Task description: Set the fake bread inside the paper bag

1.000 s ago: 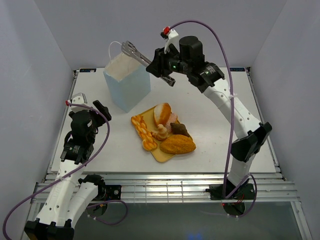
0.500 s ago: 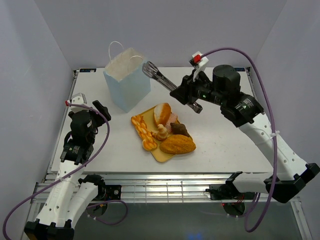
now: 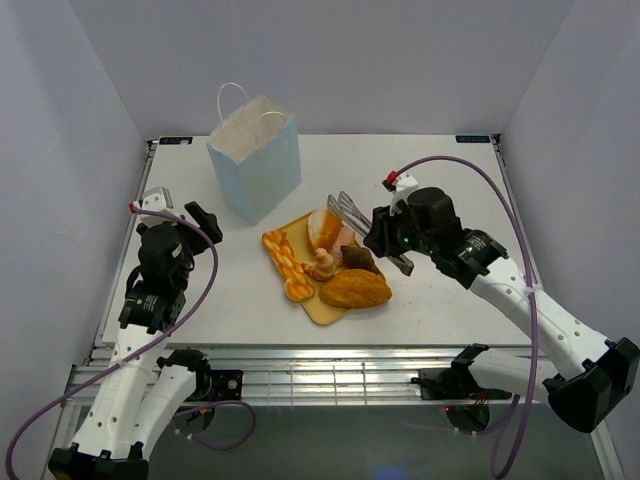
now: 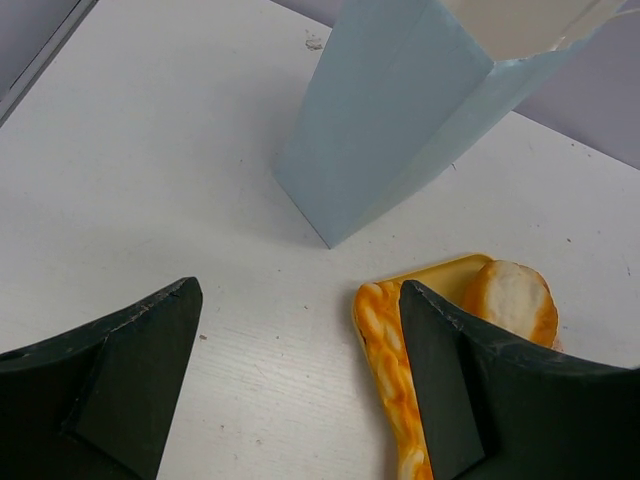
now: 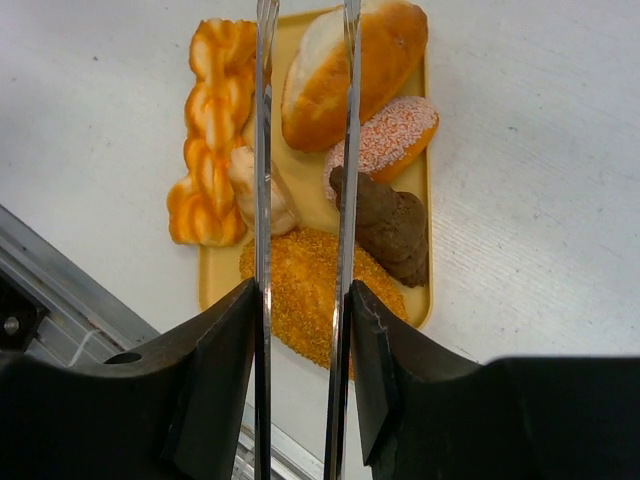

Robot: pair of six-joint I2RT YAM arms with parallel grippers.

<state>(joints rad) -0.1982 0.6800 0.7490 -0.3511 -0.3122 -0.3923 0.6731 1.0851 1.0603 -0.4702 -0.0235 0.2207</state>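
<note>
So, top view: the right end effector (image 3: 388,240), clamped on the tongs (image 3: 348,208), has swung from the paper bag (image 3: 255,170) back down over the tray (image 3: 322,312). The blades are empty, so I'd guess it's going for the next piece.

Left wrist: the left end effector (image 4: 290,390) gapes wide, holding 0, with the bag upright just beyond.

Right wrist: the fake bread (image 5: 340,70) sits on the tray. The golden loaf (image 5: 300,285) lies long-axis across under the 2 blades.

The paper bag (image 3: 262,182) is pale blue with white inside, the tray (image 3: 322,312) yellow, the braid (image 5: 212,130) orange, the tongs (image 3: 348,207) silver.
</note>
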